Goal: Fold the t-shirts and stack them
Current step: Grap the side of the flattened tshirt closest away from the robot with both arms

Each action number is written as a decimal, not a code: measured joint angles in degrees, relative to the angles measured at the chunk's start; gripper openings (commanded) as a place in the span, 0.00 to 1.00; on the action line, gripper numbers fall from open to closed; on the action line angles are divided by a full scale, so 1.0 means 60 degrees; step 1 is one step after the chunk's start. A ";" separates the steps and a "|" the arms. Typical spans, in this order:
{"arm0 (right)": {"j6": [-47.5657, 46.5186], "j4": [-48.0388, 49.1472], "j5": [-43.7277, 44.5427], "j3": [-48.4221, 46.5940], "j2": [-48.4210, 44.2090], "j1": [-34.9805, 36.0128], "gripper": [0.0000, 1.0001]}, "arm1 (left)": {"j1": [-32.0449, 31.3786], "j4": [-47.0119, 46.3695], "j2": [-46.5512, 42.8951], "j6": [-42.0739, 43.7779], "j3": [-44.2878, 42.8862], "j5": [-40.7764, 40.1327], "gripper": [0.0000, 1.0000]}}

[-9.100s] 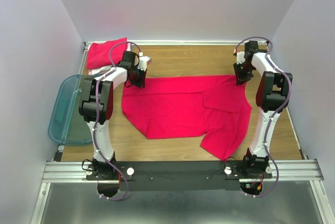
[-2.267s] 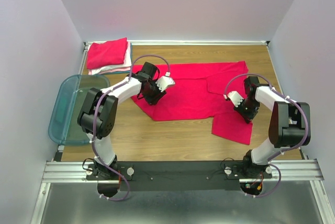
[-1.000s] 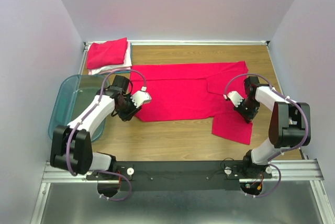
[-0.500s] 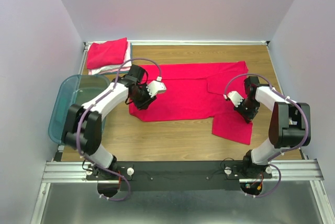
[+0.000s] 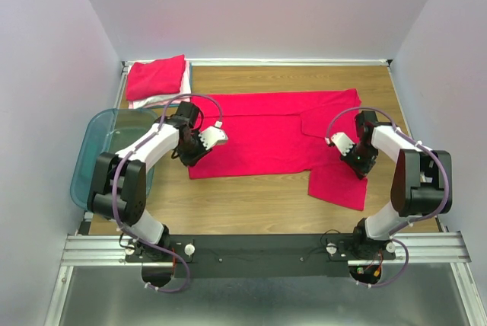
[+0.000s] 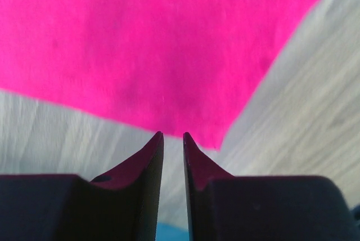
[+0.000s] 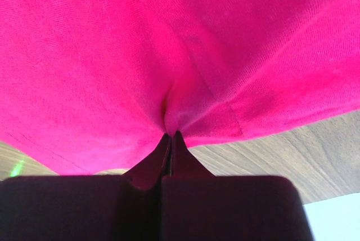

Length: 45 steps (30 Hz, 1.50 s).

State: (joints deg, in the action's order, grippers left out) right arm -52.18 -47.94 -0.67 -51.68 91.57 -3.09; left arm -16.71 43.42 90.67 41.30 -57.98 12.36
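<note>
One red-pink t-shirt (image 5: 266, 132) lies spread flat across the wooden table, with a sleeve flap (image 5: 336, 186) at its near right. Folded t-shirts (image 5: 156, 78), red on top of white, sit stacked at the far left corner. My left gripper (image 5: 192, 157) hovers at the spread shirt's near left corner. In the left wrist view the left gripper (image 6: 171, 135) stands open by a narrow gap, its tips at the t-shirt's (image 6: 157, 44) hem, nothing between them. My right gripper (image 5: 358, 160) is shut on a pinch of the shirt's right side. The right wrist view shows the right gripper (image 7: 170, 134) with t-shirt cloth (image 7: 169, 44) puckered at the tips.
A translucent teal bin (image 5: 95, 162) sits off the table's left edge beside the left arm. Pale walls enclose the table on three sides. Bare wood (image 5: 251, 204) shows between the shirt and the arm bases.
The left gripper swung right over the shirt, then came back left toward its near left corner, and its jaws widened. The right gripper moved toward the near side and closed on the shirt.
</note>
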 measured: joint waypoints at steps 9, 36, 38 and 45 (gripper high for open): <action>-0.0076 -0.0240 -0.0007 0.0004 -0.0419 0.0000 0.01 | 0.0047 0.1024 -0.1421 0.1228 0.0073 0.0357 0.45; -0.0248 -0.0659 -0.0204 -0.0124 -0.0911 0.0000 0.01 | -0.0718 -0.0521 -0.0925 0.1876 0.1931 -0.0018 0.10; -0.0251 -0.0696 -0.0204 -0.0124 -0.0940 0.0000 0.01 | -0.0718 -0.0608 -0.0933 0.1934 0.1953 -0.0069 0.00; -0.0313 -0.0790 -0.0219 0.0018 -0.1388 0.0000 0.00 | -0.0718 -0.0725 -0.1100 0.2033 0.2113 -0.0215 0.00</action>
State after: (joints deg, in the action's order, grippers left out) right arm -54.06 -52.69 -1.98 -51.57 83.24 -3.09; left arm -21.02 39.07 84.07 53.49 -45.30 11.07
